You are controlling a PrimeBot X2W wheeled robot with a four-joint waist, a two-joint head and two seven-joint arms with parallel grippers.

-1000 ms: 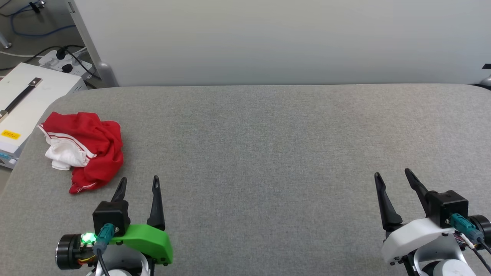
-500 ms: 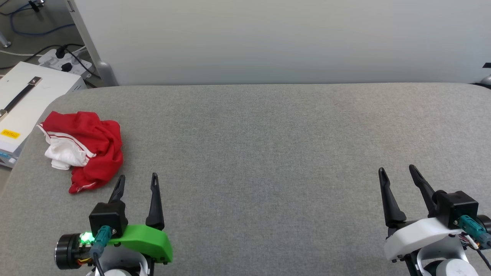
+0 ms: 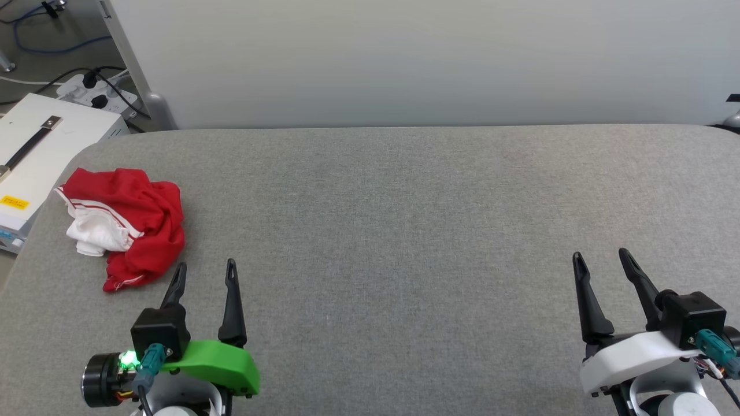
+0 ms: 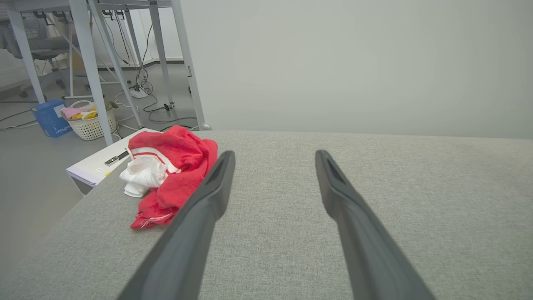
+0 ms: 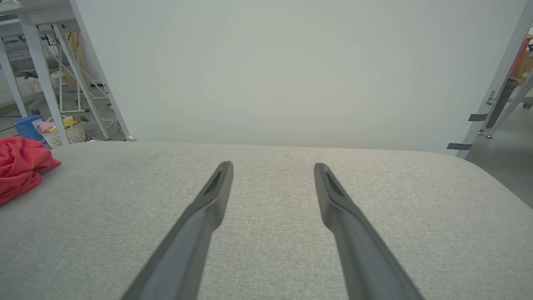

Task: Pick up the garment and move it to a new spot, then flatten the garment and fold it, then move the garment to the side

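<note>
Garment (image 3: pixel 124 225): crumpled heap, left side of frame, on grey table (image 3: pixel 404 219) | left gripper (image 3: pixel 206 263): lower left, fingers apart, empty, near heap | right gripper (image 3: pixel 599 253): lower right, fingers apart, empty | step: first pick-up, probably not yet begun | next: reach left, pinch red cloth

Crumpled red-and-white garment (image 3: pixel 124 225), table's left

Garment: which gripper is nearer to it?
The left gripper, on the green mount: it sits just short of the crumpled red garment, while the right gripper is far across the grey surface.
</note>
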